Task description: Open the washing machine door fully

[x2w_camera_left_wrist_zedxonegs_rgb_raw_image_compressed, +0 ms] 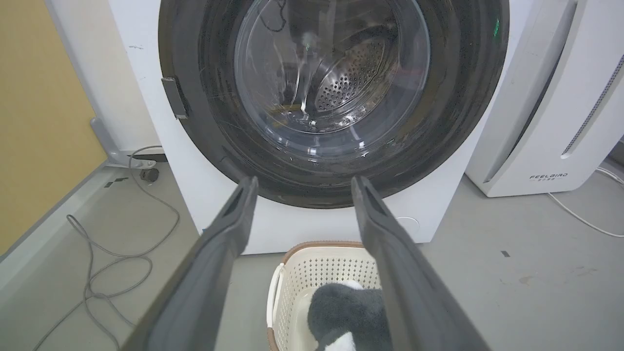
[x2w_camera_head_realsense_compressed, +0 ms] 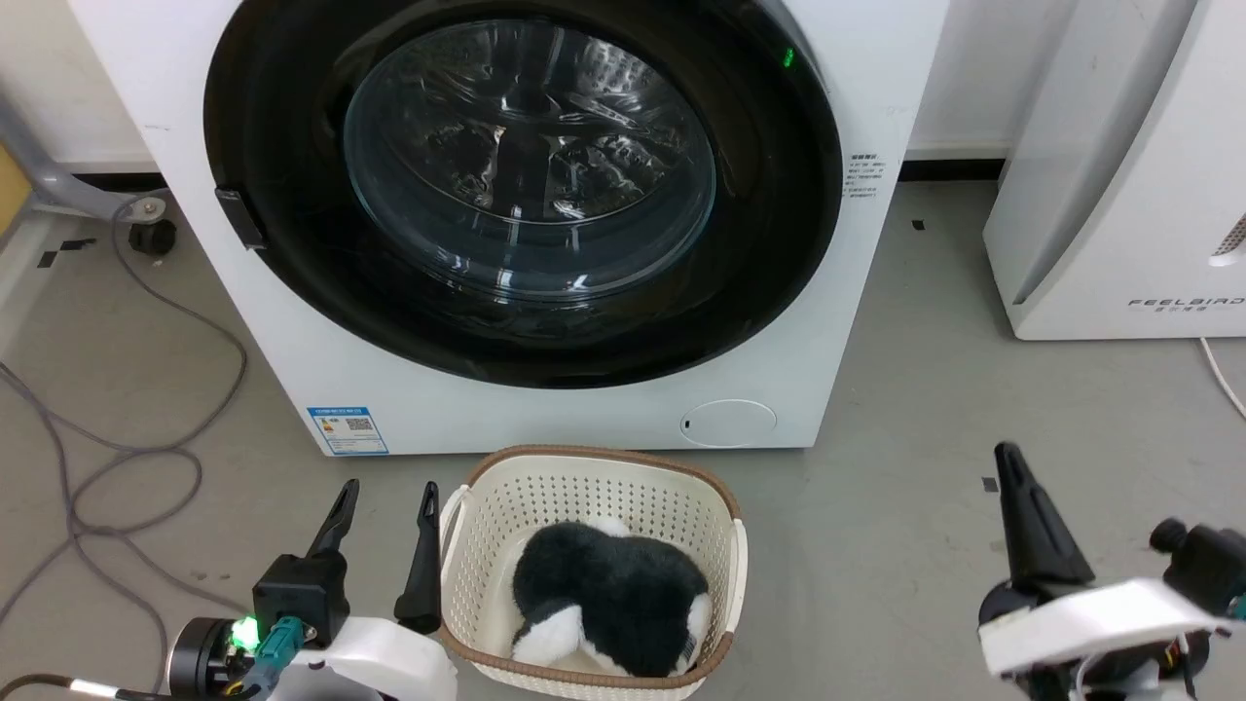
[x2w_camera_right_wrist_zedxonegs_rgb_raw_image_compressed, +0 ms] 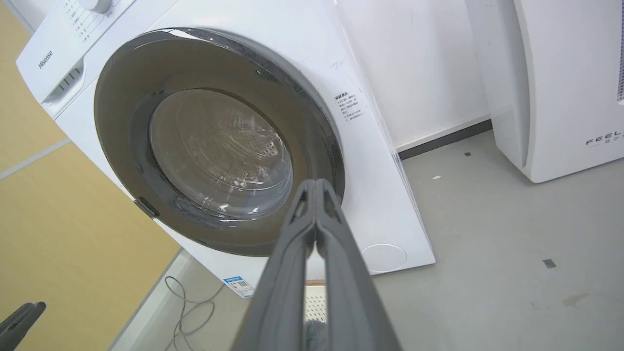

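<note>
The washing machine door [x2w_camera_head_realsense_compressed: 526, 166] is a glossy black disc with a clear glass bowl centre, lying flat against the white machine front; the steel drum shows through the glass. A small dark tab [x2w_camera_head_realsense_compressed: 240, 216] sits on the door's left edge. The door [x2w_camera_left_wrist_zedxonegs_rgb_raw_image_compressed: 331, 83] is straight ahead in the left wrist view and off to the left [x2w_camera_right_wrist_zedxonegs_rgb_raw_image_compressed: 219, 146] in the right wrist view. My left gripper [x2w_camera_head_realsense_compressed: 389, 487] is open and empty, low at the left, well short of the door [x2w_camera_left_wrist_zedxonegs_rgb_raw_image_compressed: 304, 180]. My right gripper [x2w_camera_head_realsense_compressed: 1006, 453] is shut on nothing, low at the right [x2w_camera_right_wrist_zedxonegs_rgb_raw_image_compressed: 316, 181].
A cream basket [x2w_camera_head_realsense_compressed: 467, 545] holding a black-and-white plush toy [x2w_camera_head_realsense_compressed: 608, 594] stands on the floor just before the machine, beside my left gripper. A white appliance [x2w_camera_head_realsense_compressed: 1119, 166] stands at the right. Grey cables [x2w_camera_head_realsense_compressed: 127, 448] trail over the floor at the left.
</note>
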Motion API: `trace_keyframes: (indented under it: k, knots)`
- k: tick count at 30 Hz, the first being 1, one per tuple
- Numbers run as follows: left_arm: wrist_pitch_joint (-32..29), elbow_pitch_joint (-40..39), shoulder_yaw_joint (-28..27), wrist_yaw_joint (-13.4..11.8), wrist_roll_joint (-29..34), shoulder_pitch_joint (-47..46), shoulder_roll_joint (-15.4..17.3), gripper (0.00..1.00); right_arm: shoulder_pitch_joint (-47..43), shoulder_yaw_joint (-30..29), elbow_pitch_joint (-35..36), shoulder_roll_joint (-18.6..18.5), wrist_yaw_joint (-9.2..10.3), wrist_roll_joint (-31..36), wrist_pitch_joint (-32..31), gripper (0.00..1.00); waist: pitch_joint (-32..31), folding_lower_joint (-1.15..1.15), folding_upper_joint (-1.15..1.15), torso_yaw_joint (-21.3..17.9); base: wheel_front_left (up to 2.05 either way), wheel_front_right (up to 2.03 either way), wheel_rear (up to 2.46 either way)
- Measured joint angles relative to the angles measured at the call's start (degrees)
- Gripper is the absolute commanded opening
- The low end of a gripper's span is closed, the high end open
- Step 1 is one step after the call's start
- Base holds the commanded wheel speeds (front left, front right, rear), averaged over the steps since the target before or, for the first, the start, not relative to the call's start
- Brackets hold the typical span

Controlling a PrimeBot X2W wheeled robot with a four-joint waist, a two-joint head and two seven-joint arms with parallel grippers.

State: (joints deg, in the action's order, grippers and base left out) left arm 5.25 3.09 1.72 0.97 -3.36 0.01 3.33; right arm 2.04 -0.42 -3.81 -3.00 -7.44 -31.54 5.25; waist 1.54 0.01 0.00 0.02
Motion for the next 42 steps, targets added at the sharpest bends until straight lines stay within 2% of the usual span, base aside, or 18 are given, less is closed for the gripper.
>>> trace_keyframes:
  k: [13,23,32,42]
  knots:
    - [1.49,-0.33,-0.12,0.58,-0.89,-1.04,0.18,1.00,10.94,-1.19,-5.95,-0.30,0.00,-13.57,1.16,0.00,2.12,0.00,0.00,-0.64,0.00,0.00,0.00]
    - [2.61,-1.26,-0.54,1.24,-1.89,-2.78,0.73,1.00,22.99,-0.83,-12.99,-2.79,0.00,-24.41,0.60,0.00,4.81,0.00,0.00,-0.91,0.00,0.00,0.00]
    - [3.59,-2.13,-0.75,1.93,-2.45,-3.99,0.87,1.00,36.48,2.45,-21.32,-5.57,0.00,-32.49,-1.02,0.00,7.42,0.00,0.00,-0.80,0.00,0.00,0.00]
    - [4.80,-3.34,-0.86,2.83,-3.16,-6.04,1.02,1.00,52.68,9.61,-33.54,-8.12,0.01,-39.06,-5.82,0.00,10.56,0.00,0.00,-0.31,0.00,0.00,0.00]
